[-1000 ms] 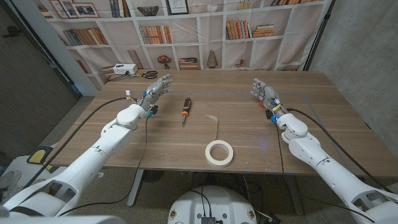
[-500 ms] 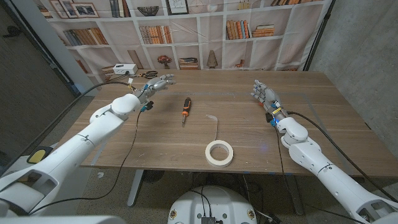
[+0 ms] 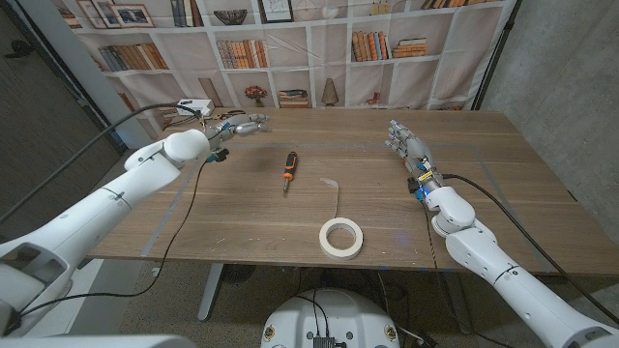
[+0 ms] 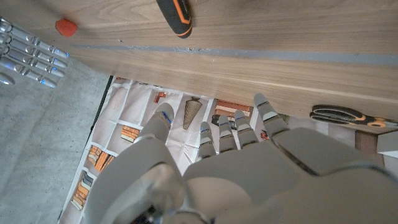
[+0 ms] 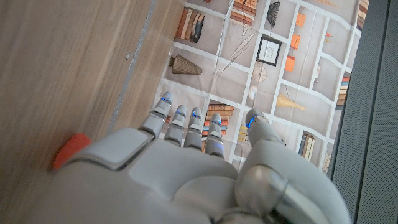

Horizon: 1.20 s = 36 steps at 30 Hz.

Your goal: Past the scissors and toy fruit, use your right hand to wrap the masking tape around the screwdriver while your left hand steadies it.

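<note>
Right now both hands empty, fingers spread: left hand (image 3: 242, 126) and right hand (image 3: 404, 143) flank the screwdriver (image 3: 288, 167); masking tape (image 3: 341, 237) lies nearer the table edge.

readable text: I find none in any of my views
screwdriver (image 3: 288, 165): no brand or marking I can make out on the handle
masking tape (image 3: 341, 237): the roll looks plain, with no print
white box (image 3: 195, 106) at the desk's far left: too small for me to read anything on it
book spines on the backdrop (image 3: 370, 45): blurred, no titles legible
</note>
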Motion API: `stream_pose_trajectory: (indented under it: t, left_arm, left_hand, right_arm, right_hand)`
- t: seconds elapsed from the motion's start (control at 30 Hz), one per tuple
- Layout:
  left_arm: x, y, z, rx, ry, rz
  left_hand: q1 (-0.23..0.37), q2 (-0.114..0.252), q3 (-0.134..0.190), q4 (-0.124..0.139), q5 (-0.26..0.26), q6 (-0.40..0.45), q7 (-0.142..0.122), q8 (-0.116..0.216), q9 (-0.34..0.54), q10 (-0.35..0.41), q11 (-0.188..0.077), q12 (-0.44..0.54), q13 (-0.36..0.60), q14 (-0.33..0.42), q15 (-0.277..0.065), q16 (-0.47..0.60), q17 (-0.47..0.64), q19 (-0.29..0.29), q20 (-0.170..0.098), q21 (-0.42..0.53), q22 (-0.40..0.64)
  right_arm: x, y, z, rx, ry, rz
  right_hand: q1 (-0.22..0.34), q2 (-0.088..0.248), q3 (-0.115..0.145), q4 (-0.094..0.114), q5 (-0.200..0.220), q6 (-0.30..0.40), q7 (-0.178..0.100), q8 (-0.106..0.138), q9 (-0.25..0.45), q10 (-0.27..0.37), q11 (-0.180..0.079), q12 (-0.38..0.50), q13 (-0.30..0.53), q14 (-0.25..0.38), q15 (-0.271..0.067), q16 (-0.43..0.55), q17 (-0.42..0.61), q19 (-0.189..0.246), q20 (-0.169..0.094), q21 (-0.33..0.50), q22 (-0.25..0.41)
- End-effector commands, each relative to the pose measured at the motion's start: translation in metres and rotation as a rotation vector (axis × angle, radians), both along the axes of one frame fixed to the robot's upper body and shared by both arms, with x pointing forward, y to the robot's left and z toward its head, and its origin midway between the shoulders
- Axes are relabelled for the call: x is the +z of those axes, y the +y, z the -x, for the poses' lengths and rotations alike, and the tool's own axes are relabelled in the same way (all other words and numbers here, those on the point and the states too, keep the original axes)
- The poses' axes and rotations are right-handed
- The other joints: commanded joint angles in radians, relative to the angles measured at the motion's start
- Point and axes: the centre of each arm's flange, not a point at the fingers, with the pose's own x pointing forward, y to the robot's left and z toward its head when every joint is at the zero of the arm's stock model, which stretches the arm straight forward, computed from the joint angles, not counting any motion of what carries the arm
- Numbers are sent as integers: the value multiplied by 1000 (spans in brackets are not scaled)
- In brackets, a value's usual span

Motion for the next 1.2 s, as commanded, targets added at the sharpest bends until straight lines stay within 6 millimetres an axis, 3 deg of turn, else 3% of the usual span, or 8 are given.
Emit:
stream_pose_trajectory:
  t: [0.03, 0.2, 0.57, 0.67, 0.77, 0.97, 1.13, 1.2]
  left_arm:
    - [31, -8, 5, 50, -23, -305]
    - [39, -15, 7, 72, -51, -437]
    - [50, -39, 19, 134, -155, -748]
    - [50, -48, 21, 145, -192, -829]
    - [49, -57, 24, 162, -210, -914]
    - [46, -72, 29, 173, -204, -1022]
    - [42, -83, 29, 179, -224, -1112]
    - [41, -88, 27, 189, -200, -1160]
  left_hand:
    - [16, 0, -5, -1, 2, -23, -6, -9, 5, -13, -8, -5, 3, -14, -1, -2, 5, -8, -1, -1, 3]
    - [30, -4, -4, -8, 1, -35, -18, -12, 5, -17, -22, -5, 4, -23, -10, -2, 4, -7, -8, -3, 2]
    - [121, -24, 10, -24, -8, -22, -70, 4, 7, -19, -94, 0, 5, -33, -46, 3, 4, 3, -37, -7, -3]
    - [179, -26, 23, -27, -15, -29, -99, 4, 8, -16, -140, 4, 6, -39, -65, 4, 3, 4, -40, -12, -6]
    - [236, -59, 22, -27, -17, -29, -122, 10, 11, -25, -187, 3, 8, -60, -80, -1, 3, -29, -52, -31, -8]
    - [312, -144, -10, -19, -14, -53, -142, 15, 15, -60, -202, -5, 11, -139, -72, -8, 4, -131, -32, -84, -9]
    - [335, -173, -26, -15, -11, -54, -161, 21, 18, -49, -211, 1, 13, -164, -78, -6, 4, -149, -21, -95, -10]
    - [385, -201, -60, -2, -1, -191, -170, -2, 29, -136, -197, -21, 17, -224, -75, -3, 3, -192, -1, -113, -7]
  right_arm:
    - [-7, 17, 26, -50, -39, 10]
    - [-14, 18, 35, -75, -41, -6]
    - [-23, 24, 42, -99, -41, -18]
    - [-22, 26, 43, -105, -41, -17]
    - [-22, 26, 44, -110, -42, -14]
    - [-22, 26, 46, -118, -35, -18]
    - [-21, 26, 47, -121, -34, -8]
    - [-21, 26, 46, -123, -30, -13]
  right_hand:
    - [-1, 2, 1, 1, 1, 11, 0, 2, 2, 9, -4, 6, 1, 10, -3, 9, 2, 2, 10, 0, 3]
    - [-1, 2, 1, 1, 0, 12, -2, 2, 2, 11, -5, 6, 1, 10, -3, 9, 3, 2, 11, 0, 4]
    - [-2, 2, -1, 1, 0, 18, -3, 2, 2, 14, -5, 6, 2, 11, -2, 9, 4, 3, 13, 0, 4]
    - [-2, 2, -1, 1, 0, 18, -4, 2, 2, 14, -5, 6, 2, 11, -1, 10, 4, 3, 13, 0, 4]
    - [-3, 2, -2, 2, 0, 19, -3, 2, 2, 14, -6, 5, 2, 10, -1, 9, 5, 3, 13, 0, 4]
    - [-7, 3, -4, 4, -1, 21, -3, 1, 2, 14, -6, 5, 2, 11, 0, 11, 6, 3, 13, -1, 4]
    - [-10, 3, -5, 6, -1, 22, -3, 1, 2, 16, -6, 5, 3, 11, 1, 11, 8, 3, 13, -1, 4]
    - [-11, 3, -6, 7, -1, 23, -3, 1, 2, 16, -6, 5, 3, 11, 1, 11, 8, 3, 13, -1, 4]
